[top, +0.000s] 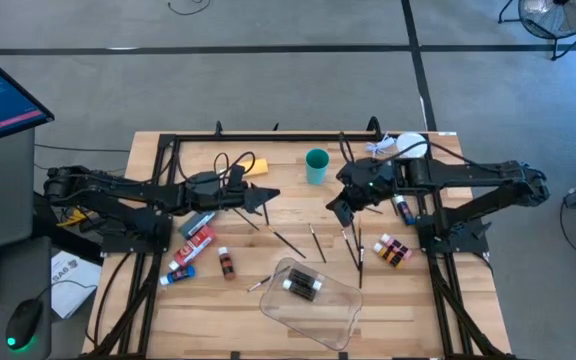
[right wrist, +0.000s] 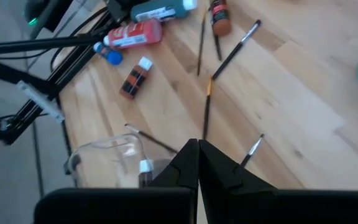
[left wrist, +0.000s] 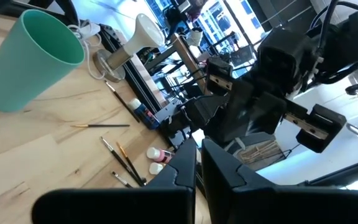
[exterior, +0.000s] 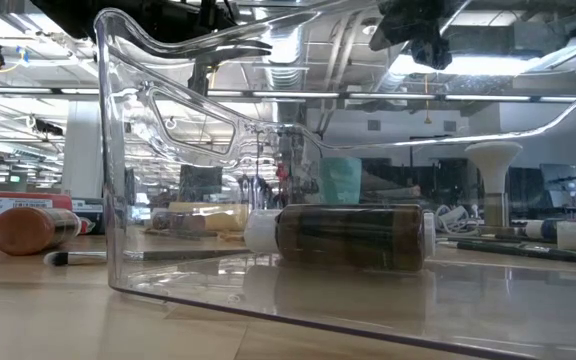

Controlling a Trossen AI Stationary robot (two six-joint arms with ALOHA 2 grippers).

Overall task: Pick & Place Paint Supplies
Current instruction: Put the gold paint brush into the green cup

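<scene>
Two dark paint bottles with white caps lying in clear tray, left gripper and right gripper both closed, empty

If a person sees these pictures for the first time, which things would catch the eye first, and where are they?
Probably the two dark arms meeting over the table's middle, the left gripper and the right gripper both with fingers shut and empty. Between them at the far side stands the teal cup. At the near edge lies the clear plastic tray with two paint bottles inside, while paint brushes lie scattered on the wood.
</scene>
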